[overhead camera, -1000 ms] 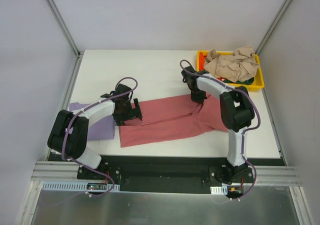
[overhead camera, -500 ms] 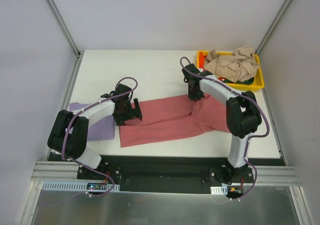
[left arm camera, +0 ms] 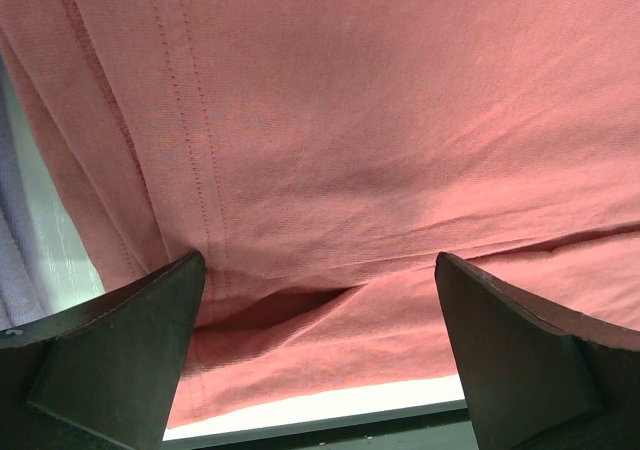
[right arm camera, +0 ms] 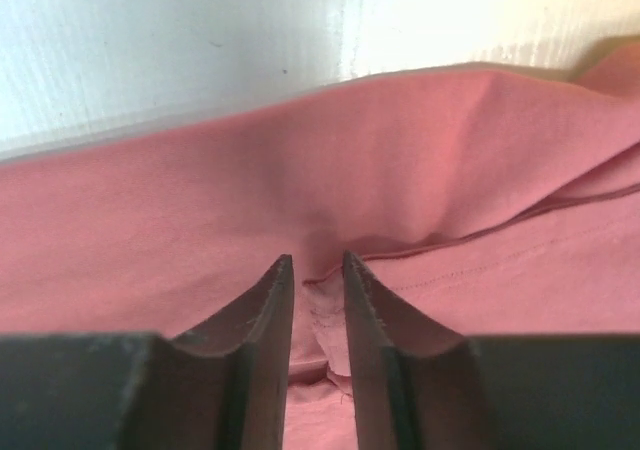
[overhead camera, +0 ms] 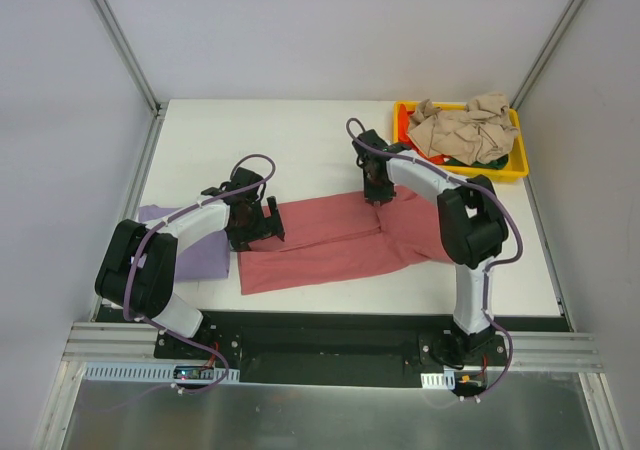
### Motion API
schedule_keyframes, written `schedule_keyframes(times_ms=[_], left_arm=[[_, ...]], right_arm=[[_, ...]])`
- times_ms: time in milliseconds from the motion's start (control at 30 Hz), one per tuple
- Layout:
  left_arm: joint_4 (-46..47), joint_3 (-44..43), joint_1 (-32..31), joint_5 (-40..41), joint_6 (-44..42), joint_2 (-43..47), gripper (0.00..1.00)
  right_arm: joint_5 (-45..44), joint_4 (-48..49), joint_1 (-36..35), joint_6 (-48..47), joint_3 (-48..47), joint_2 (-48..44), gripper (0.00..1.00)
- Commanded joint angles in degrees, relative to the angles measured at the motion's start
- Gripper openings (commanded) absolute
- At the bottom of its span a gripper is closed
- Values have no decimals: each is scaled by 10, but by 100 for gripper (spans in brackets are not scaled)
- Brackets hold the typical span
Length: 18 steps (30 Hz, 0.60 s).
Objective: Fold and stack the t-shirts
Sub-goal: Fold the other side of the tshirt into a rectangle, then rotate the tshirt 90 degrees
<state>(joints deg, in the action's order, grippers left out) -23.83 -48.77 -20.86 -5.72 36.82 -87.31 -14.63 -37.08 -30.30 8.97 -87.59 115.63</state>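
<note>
My left pincer (left arm camera: 320, 305) spread wide just above the dusty red-pink t-shirt (overhead camera: 340, 245), which lies flat between both arms, my right pincer (right arm camera: 318, 270) narrowly parted at a pucker on its far edge (hem running into the gap), lavender t-shirt (overhead camera: 195, 255) beside its left end.

Red-pink tee (left arm camera: 380, 140): matt knit cloth.

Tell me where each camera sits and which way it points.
Top external: above and behind, looking down at the table; left arm and right arm show.
Left wrist: looks down past its wide-open fingers at the red-pink t-shirt.
Right wrist: looks past its close-set fingers along a fold of it.
All three share that shirt.
</note>
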Motion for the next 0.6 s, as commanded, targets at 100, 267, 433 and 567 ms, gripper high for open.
schedule_keyframes(times_ms=[100, 267, 433, 567], left_arm=[[-13, 7, 9, 6, -5, 6, 99], [-13, 5, 9, -4, -4, 8, 99], [-21, -4, 7, -10, 4, 13, 99], [-71, -43, -22, 54, 20, 37, 99]], right_arm=[[47, 1, -3, -35, -25, -31, 77], [38, 25, 4, -18, 31, -116, 96], [48, 39, 53, 57, 123, -184, 96], [83, 66, 118, 104, 196, -211, 96]])
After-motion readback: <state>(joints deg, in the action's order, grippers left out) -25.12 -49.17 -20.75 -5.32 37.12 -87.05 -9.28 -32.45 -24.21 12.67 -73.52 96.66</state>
